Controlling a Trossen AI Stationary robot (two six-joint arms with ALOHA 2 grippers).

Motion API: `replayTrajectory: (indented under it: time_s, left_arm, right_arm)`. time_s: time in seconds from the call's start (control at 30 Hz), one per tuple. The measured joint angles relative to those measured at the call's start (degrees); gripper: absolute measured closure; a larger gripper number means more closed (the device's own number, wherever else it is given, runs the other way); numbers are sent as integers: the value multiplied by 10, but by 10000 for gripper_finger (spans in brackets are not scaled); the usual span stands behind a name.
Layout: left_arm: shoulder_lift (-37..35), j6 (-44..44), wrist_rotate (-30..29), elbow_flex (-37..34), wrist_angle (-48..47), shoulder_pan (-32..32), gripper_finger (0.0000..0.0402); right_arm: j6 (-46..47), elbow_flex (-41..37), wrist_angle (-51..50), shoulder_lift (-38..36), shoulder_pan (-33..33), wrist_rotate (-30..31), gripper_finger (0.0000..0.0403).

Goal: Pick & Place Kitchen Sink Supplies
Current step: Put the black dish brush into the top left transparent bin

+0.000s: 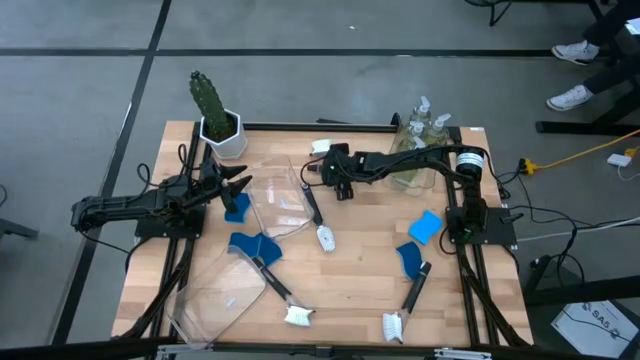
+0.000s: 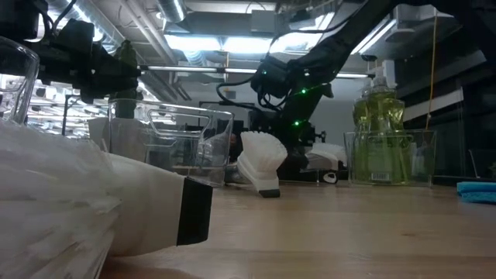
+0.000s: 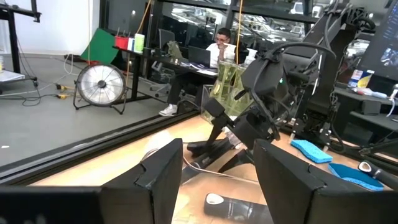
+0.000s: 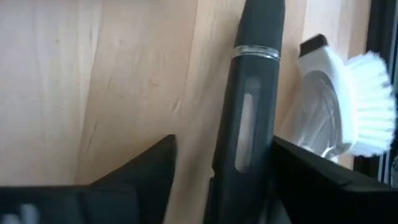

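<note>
Item: right end effector (image 1: 322, 176), reaching across the far middle of the desk (image 1: 360, 250). In the right wrist view a black brush handle (image 4: 249, 112) lies between its two fingers (image 4: 149, 168), which stand on either side of it with a gap showing only on the left; whether the pads have met the handle yet cannot be told. The handle lies flat on the wood, beside the white head of another brush (image 4: 348, 118) at the desk edge.

Item: left end effector (image 1: 240, 185), near the left edge beside a blue sponge (image 1: 237, 207). Fingers spread wide, holding nothing, in the left wrist view.

Item: dish brush (image 1: 315, 215), mid-desk, white head toward the near side, handle end to the left of the right end effector, touching or just beside a clear bin (image 1: 275, 205).

Item: remaining supplies. Soap bottles (image 1: 425, 125) in a bin at the far right; more sponges (image 1: 425, 226) and brushes (image 1: 405, 305) scattered on the near half.

Risks, as judged:
- Grip near the handle's end; the heavy head may swing down or twist the brush out on lifting.
- Fingers may scrape the desk, since the handle lies flat.
- Neighbouring brush head may be nudged.
- The lifted brush may catch the bin wall.
</note>
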Motion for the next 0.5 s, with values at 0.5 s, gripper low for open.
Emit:
replayTrajectory:
  time_s: [0.5]
  left_arm:
    - [0, 0, 0, 0, 0, 0, 210]
  right_arm:
    - [128, 56, -79, 1, 4, -11, 292]
